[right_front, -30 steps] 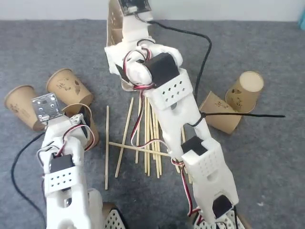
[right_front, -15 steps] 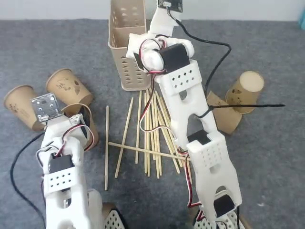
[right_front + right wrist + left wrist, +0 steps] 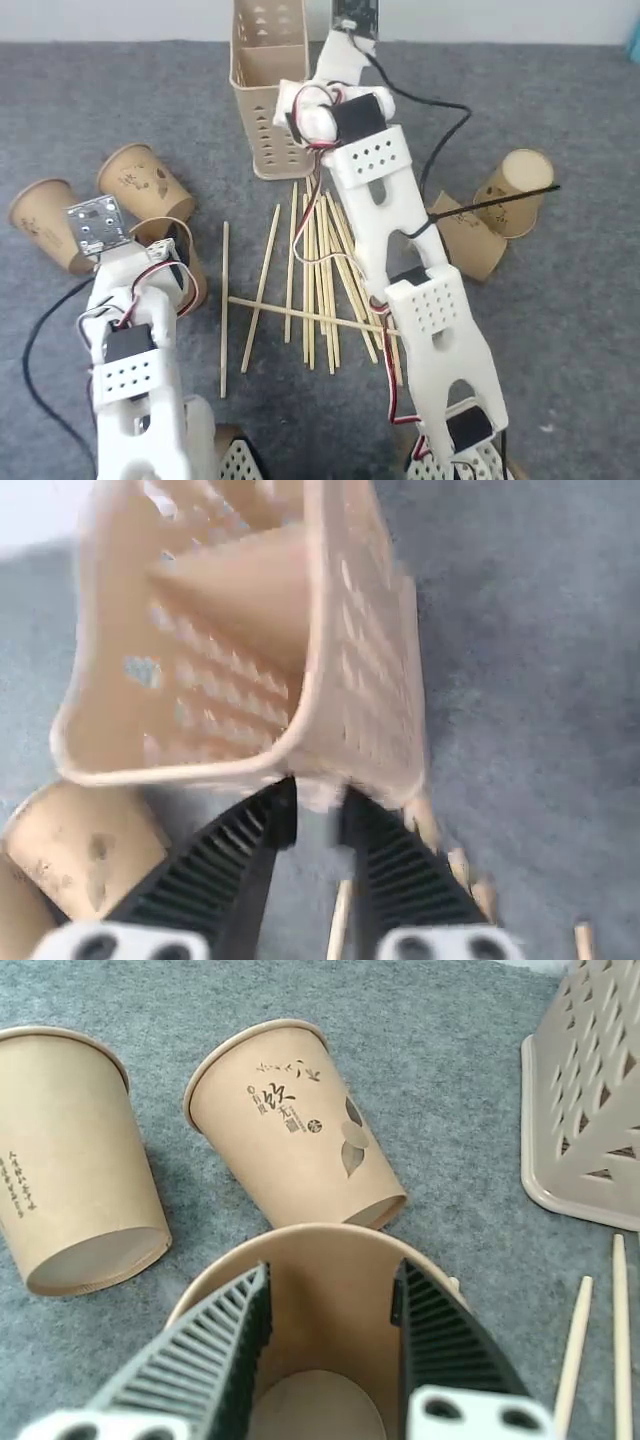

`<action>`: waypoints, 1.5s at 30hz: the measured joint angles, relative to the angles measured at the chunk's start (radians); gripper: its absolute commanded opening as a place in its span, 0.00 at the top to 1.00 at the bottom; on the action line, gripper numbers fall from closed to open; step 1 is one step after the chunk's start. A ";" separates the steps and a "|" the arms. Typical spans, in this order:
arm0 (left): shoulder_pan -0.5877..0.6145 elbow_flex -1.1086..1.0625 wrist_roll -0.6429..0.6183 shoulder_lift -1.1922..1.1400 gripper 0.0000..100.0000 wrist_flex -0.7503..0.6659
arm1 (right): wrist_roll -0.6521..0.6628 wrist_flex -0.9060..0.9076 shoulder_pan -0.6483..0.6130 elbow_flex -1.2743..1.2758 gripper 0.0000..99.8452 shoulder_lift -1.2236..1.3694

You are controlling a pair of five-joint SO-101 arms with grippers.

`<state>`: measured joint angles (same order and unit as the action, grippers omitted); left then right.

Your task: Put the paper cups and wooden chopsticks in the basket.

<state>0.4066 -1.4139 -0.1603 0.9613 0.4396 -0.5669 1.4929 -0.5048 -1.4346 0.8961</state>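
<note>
The beige slotted basket (image 3: 266,92) stands upright at the back of the table. My right gripper (image 3: 297,101) is at its near rim, and in the right wrist view (image 3: 318,802) the jaws are still slightly open at the basket's rim (image 3: 180,768). Wooden chopsticks (image 3: 316,268) lie scattered in the middle. Three paper cups lie on their sides at the left (image 3: 42,222) (image 3: 146,180) (image 3: 188,262). My left gripper (image 3: 330,1305) is open at the mouth of the nearest cup (image 3: 325,1260). Two more cups (image 3: 516,190) (image 3: 466,238) lie at the right.
Grey carpet covers the table. A black cable with a stiff tie (image 3: 500,200) crosses over the two right-hand cups. The right arm's long white links (image 3: 400,260) hang over the chopstick pile and hide part of it.
The right arm swung to the right and down, and the basket, first half hidden and leaning, now stands upright in full sight. The left arm has kept still.
</note>
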 measured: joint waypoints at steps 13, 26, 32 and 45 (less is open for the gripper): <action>0.000 0.000 0.006 0.000 0.80 -0.002 | 0.000 0.026 0.017 -0.002 0.79 -0.080; 0.000 0.000 0.008 0.000 0.80 -0.002 | 0.000 -0.133 0.017 -0.002 0.81 -0.086; 0.000 0.000 0.008 0.000 0.80 -0.002 | 0.000 -0.199 0.017 0.031 0.81 -0.064; 0.000 0.000 0.008 0.000 0.80 -0.002 | 0.037 -0.126 0.035 0.031 0.99 0.026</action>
<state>0.4066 -1.4139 -0.1527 0.9613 0.4381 -0.5301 1.3671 -0.4695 -1.4039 0.9221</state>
